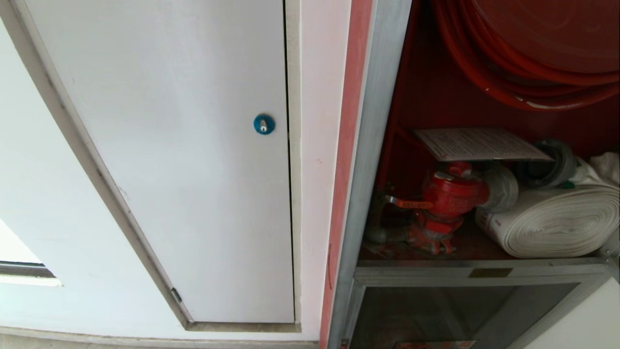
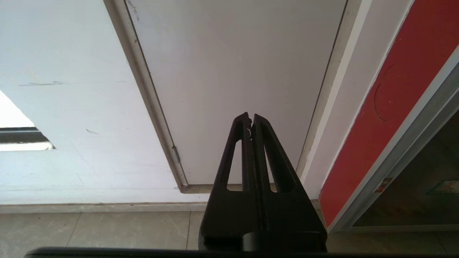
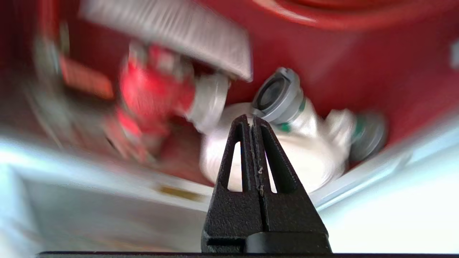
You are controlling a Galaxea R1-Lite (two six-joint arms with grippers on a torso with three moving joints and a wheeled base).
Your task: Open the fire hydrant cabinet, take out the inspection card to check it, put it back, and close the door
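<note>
The fire hydrant cabinet (image 1: pixel 382 145) stands open at the right of the head view, red inside. The inspection card (image 1: pixel 477 144) lies flat on top of the red valve (image 1: pixel 448 196), beside the rolled white hose (image 1: pixel 557 220). The white panel door is in view. In the right wrist view the inspection card (image 3: pixel 172 32) shows blurred above the valve (image 3: pixel 154 93). My right gripper (image 3: pixel 251 120) is shut and empty, in front of the hose (image 3: pixel 304 157) and below the card. My left gripper (image 2: pixel 250 116) is shut with nothing in it, parked facing the white panel door (image 2: pixel 233 71).
A white panel door (image 1: pixel 184 160) with a blue round lock (image 1: pixel 264 124) fills the left of the head view. A red hose reel (image 1: pixel 533 48) hangs above the card. Below the shelf is a lower glass door (image 1: pixel 455 315). Grey floor tiles (image 2: pixel 107 229) run along the wall's foot.
</note>
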